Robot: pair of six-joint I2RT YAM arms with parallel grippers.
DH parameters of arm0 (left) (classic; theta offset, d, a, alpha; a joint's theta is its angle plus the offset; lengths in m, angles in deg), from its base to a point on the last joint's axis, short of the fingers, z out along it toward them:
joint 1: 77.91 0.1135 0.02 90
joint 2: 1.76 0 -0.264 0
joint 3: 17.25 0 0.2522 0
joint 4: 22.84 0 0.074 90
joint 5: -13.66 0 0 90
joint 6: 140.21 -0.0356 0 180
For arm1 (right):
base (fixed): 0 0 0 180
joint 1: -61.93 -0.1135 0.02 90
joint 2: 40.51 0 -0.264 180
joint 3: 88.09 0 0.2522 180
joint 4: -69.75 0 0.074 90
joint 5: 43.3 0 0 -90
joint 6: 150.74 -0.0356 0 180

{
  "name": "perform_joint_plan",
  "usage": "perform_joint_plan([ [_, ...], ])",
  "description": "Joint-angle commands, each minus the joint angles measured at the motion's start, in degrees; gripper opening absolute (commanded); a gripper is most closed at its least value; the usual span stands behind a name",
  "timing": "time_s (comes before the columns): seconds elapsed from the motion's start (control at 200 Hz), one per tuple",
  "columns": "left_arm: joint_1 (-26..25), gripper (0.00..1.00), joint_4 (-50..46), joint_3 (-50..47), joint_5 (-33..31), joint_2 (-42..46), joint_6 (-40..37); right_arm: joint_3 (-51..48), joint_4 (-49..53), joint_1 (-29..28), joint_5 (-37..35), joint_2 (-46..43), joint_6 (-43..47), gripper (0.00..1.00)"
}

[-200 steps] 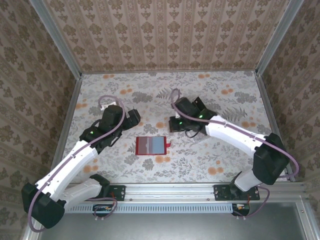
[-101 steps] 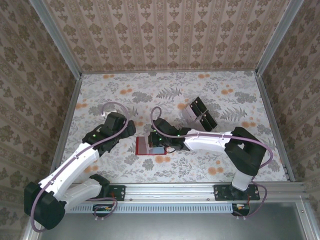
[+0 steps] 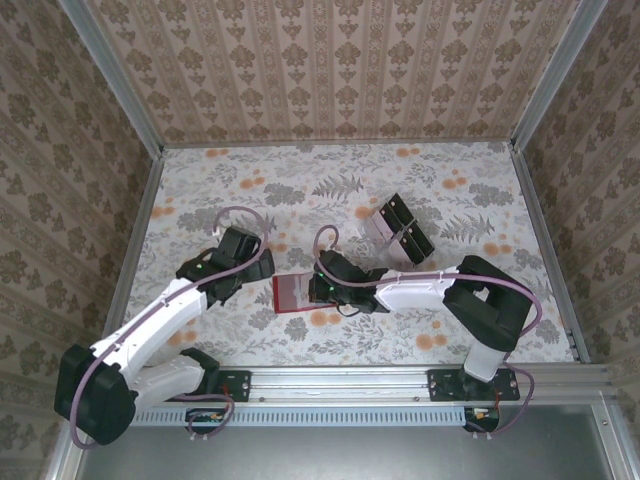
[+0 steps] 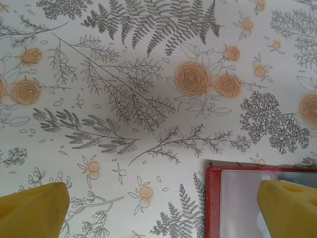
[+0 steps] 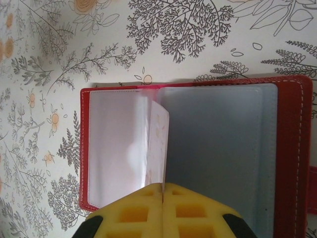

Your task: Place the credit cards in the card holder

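Since the earlier frames, the right gripper [image 3: 318,290] has swung from the clear tray [image 3: 372,224] at the back of the desk [image 3: 230,180] to the card holder [image 3: 295,292]. The left gripper [image 3: 257,266] has closed in on the holder's left edge. The holder lies open and flat near the desk's middle, grey pockets upward. In the right wrist view the right jaws are pressed together at the foot of a thin pale leaf [image 5: 156,144] standing along the fold; whether this is a card or one of the holder's own sleeves cannot be told. The left jaws are spread wide, one finger [image 4: 290,208] over the holder's corner. The remaining credit cards [image 3: 410,240] rest in the tray, close together. Judged stage: an insertion is beginning, with the left arm likely placed to steady the holder.
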Motion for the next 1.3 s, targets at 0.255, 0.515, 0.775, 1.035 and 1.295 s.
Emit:
perform_joint_plan([
  [0.255,-4.38,1.00,-0.86,-1.33,1.22,-4.67,-2.63,-2.13,-5.93,3.05,7.15,-3.27,-0.26,0.00],
  [0.515,-7.33,1.00,0.89,-1.30,0.71,-8.35,-2.19,-1.79,-4.92,4.27,9.29,-5.48,0.89,0.00],
  [0.775,-10.85,1.00,2.33,-1.39,-1.05,-12.58,-2.43,-5.08,-9.13,5.98,9.42,-5.50,0.19,0.00],
  [1.035,-11.84,1.00,3.53,-2.30,-1.73,-15.43,-1.79,-7.56,-15.70,6.60,9.94,-4.90,0.07,0.00],
  [1.295,-12.15,1.00,3.44,-2.89,-2.56,-17.24,-1.46,-10.09,-22.38,6.68,9.78,-3.72,-1.46,0.00],
])
